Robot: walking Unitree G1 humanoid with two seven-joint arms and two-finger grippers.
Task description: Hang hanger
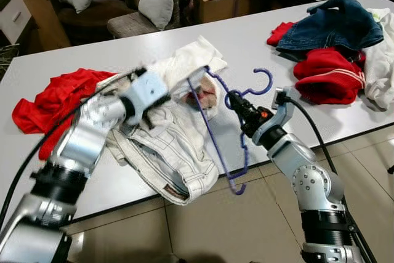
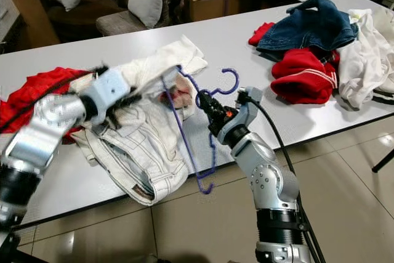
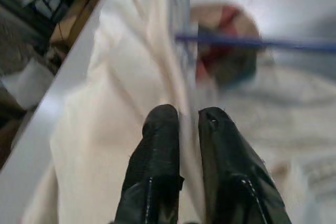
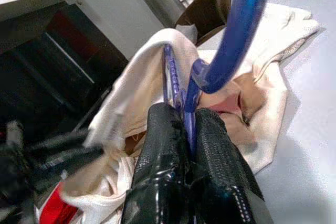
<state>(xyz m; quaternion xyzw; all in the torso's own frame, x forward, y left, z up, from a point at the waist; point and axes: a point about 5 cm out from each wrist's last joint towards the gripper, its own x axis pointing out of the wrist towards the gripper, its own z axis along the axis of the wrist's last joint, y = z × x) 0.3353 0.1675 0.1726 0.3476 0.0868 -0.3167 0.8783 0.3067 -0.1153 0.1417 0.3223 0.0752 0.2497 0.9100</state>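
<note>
The right gripper [image 1: 236,101] pinches the hanger [image 1: 212,130] neck above the desk [image 1: 258,35]; the left gripper [image 3: 188,121] pinches the jacket [image 1: 169,146] cloth; next, I judge, the cloth must slide over the hanger's arm.

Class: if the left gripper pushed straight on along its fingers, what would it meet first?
Probably the white garment: the left gripper already pinches its fabric. Beyond that lies the blue hanger, though depth is unclear.

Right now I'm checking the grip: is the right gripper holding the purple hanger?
Yes, the right gripper is clamped on the purple hanger just below its hook.
</note>
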